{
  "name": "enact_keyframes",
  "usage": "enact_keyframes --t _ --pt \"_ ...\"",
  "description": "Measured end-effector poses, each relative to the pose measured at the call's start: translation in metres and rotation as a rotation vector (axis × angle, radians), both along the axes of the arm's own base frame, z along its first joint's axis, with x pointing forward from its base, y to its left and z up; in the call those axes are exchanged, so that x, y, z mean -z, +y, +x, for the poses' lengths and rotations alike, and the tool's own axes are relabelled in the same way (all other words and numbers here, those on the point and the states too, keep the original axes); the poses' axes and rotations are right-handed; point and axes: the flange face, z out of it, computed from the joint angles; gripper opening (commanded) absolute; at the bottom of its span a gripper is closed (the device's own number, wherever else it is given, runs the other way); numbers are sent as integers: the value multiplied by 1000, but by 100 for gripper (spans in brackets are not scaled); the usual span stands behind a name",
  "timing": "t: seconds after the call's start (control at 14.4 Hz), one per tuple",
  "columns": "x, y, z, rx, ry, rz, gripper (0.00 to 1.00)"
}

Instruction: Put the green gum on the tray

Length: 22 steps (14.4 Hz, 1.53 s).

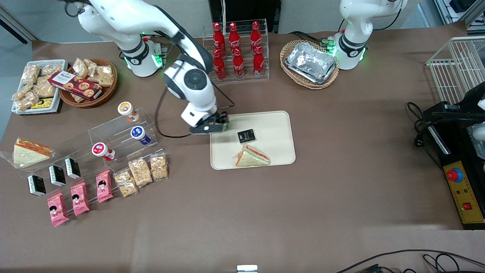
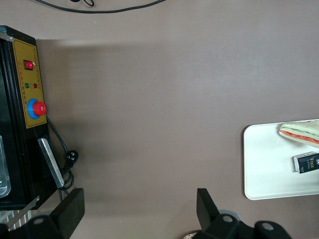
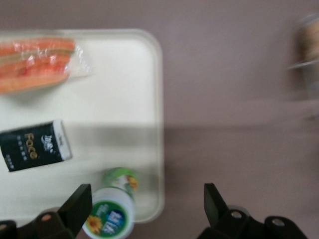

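The green gum (image 3: 110,211), a small green bottle with a white lid and green-ringed label, rests on the cream tray (image 3: 124,99) close to one rounded corner. My right gripper (image 3: 145,204) hangs over that corner, open. The bottle lies close by one finger (image 3: 79,201), and the other finger stands wide apart from it over the brown table. In the front view the gripper (image 1: 218,124) is above the tray (image 1: 273,125) at the corner nearest the working arm's base, and it hides the bottle there.
A wrapped sandwich (image 1: 252,156) and a black packet (image 1: 246,135) lie on the tray. An acrylic rack (image 1: 121,131) holds orange-, blue- and red-lidded bottles toward the working arm's end. Cola bottles (image 1: 237,51) and a wicker basket of foil trays (image 1: 310,63) stand farther from the camera.
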Motion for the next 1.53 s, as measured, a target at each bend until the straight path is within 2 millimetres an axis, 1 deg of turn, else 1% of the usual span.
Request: enact_keyframes --t 0.21,0.28,0.35,0.42,0.56,0.69,0.9,1.04,1.11,1.18,1.32,1.39,1.53 --pt "-102 -33 49 39 -19 -45 100" --pt "-130 -47 65 25 -24 -48 100" --pt "-150 -65 80 6 -23 -51 100" --pt "-164 -89 96 -10 -20 -43 100" --pt "-180 -143 123 -47 -18 -7 100" --pt "-193 -199 139 -69 -13 -11 100" --pt "-218 -278 146 -2 -31 -33 100" --pt "-235 -324 147 19 -53 -37 100" --pt "-242 -344 146 32 -62 -34 100" --pt "-248 -360 144 47 -71 -21 100" --pt "-259 -381 141 65 -87 5 100" --pt "-263 -388 140 76 -95 16 100" --pt "-270 -392 139 87 -107 26 100"
